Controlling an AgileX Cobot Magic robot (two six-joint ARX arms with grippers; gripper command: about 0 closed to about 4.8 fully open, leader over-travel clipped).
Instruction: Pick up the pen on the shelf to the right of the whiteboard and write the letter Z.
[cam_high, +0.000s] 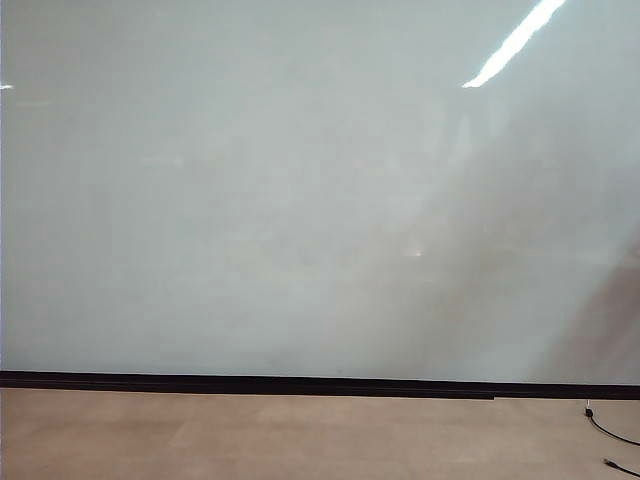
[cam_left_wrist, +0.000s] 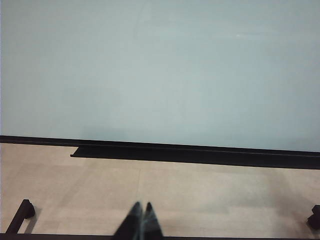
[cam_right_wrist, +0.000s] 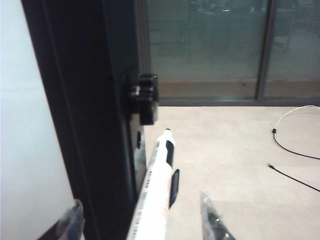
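Note:
The whiteboard (cam_high: 300, 200) fills the exterior view, with a black strip along its bottom edge; the letter Z is out of view. In the right wrist view the white pen (cam_right_wrist: 156, 192) lies along the board's black side frame (cam_right_wrist: 90, 125), black tip pointing away, with a black pocket clip (cam_right_wrist: 173, 187) on its barrel. My right gripper (cam_right_wrist: 141, 214) is open and straddles the pen, one fingertip (cam_right_wrist: 74, 216) over the board side and the other (cam_right_wrist: 210, 215) over the floor, with gaps on both sides. My left gripper (cam_left_wrist: 142, 210) is shut and empty above the floor, facing the whiteboard (cam_left_wrist: 160, 70).
A black knob (cam_right_wrist: 142, 95) juts from the frame beyond the pen's tip. Thin black cables (cam_right_wrist: 295, 150) lie on the beige floor, also seen in the exterior view as a cable (cam_high: 610, 432). Glass doors (cam_right_wrist: 210, 45) stand behind. Black stand feet (cam_left_wrist: 22, 212) rest on the floor.

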